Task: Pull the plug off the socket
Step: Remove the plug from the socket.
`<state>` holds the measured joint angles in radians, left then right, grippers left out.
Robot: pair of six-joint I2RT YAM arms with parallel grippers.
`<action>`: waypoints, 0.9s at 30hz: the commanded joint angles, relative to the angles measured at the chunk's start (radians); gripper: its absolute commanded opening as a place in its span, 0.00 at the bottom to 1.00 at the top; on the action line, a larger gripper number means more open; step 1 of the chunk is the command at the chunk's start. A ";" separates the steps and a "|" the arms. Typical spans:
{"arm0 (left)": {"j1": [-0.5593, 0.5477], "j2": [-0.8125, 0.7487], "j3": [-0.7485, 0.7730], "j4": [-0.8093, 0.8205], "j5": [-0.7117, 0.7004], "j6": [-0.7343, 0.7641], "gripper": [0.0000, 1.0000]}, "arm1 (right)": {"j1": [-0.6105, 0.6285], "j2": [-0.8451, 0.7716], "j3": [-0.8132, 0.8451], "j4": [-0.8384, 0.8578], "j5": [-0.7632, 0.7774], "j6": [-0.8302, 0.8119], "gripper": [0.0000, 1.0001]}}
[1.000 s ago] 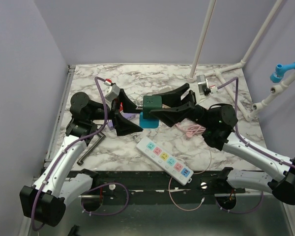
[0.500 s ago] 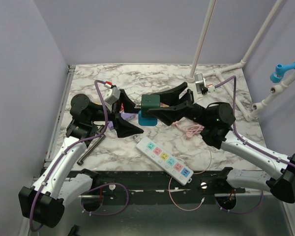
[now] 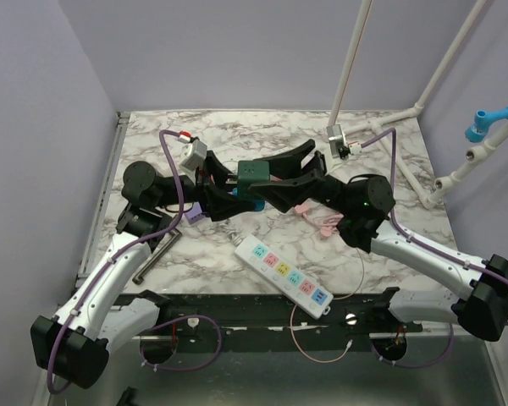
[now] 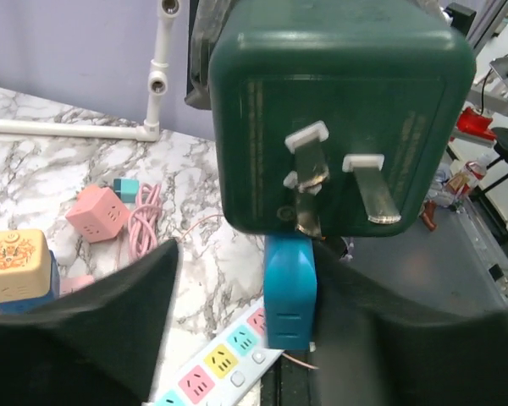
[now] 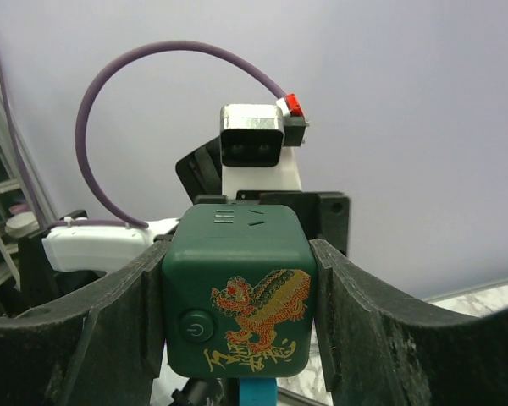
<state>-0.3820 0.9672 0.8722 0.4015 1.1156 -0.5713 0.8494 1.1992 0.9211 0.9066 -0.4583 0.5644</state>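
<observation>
My right gripper point(image 5: 237, 254) is shut on the socket, a dark green cube point(image 5: 237, 288) with a gold dragon print, and holds it above the table point(image 3: 252, 172). A blue plug point(image 4: 289, 292) sticks out from the cube's underside, beside bare metal prongs. My left gripper point(image 4: 245, 271) straddles the plug: its right finger lies against the plug, while its left finger point(image 4: 127, 313) stands apart with a gap. In the top view the left gripper point(image 3: 237, 199) sits just under the cube.
A white power strip point(image 3: 284, 275) with coloured outlets lies near the table's front edge. A pink cube with pink cable point(image 3: 322, 218) lies right of centre. A metal rod point(image 3: 152, 254) lies at the left, and white pipes point(image 3: 356, 59) stand at the back right.
My left gripper has moved right, in under the green cube, and its fingers have narrowed around the blue plug. The right arm has carried the cube slightly left.
</observation>
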 commanded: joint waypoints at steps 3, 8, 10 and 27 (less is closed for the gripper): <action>-0.007 -0.021 -0.010 -0.007 -0.105 -0.004 0.41 | -0.001 0.027 0.003 0.143 0.007 0.062 0.01; -0.009 -0.023 -0.007 -0.003 -0.108 -0.019 0.45 | 0.001 0.040 -0.006 0.155 0.016 0.068 0.01; -0.011 -0.025 -0.007 -0.005 -0.113 -0.022 0.47 | 0.002 0.040 -0.009 0.155 0.022 0.065 0.01; -0.011 -0.042 -0.045 -0.064 -0.113 -0.004 0.00 | 0.002 0.008 0.027 0.113 0.078 -0.007 0.01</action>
<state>-0.3962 0.9337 0.8627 0.3729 1.0500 -0.5922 0.8391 1.2472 0.9154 0.9863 -0.4187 0.5968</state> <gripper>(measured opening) 0.209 0.644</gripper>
